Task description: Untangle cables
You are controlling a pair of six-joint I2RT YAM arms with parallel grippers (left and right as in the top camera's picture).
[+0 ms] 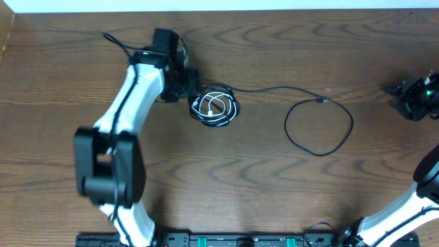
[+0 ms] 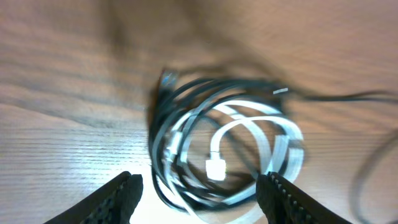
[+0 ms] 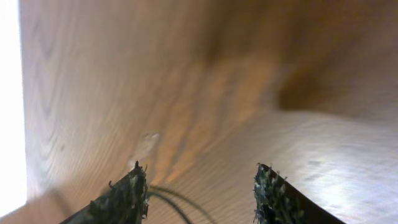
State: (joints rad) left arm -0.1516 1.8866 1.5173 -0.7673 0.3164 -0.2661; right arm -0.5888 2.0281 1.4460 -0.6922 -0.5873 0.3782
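Overhead, item one: tangled coil [image 1: 215, 107], white cable [image 2: 292, 146] wound inside black cable [image 2: 163, 134], lying on the bench [image 1: 274, 192]. A black tail runs from the coil to a loose loop [image 1: 319, 127] on its right.

Item two: my left hand [image 2: 199, 186], just beside the coil, spread wide and holding nothing, seemingly so the coil fits between the fingers.

Item three: my right hand [image 3: 198, 183], far right of the coil, open and empty.
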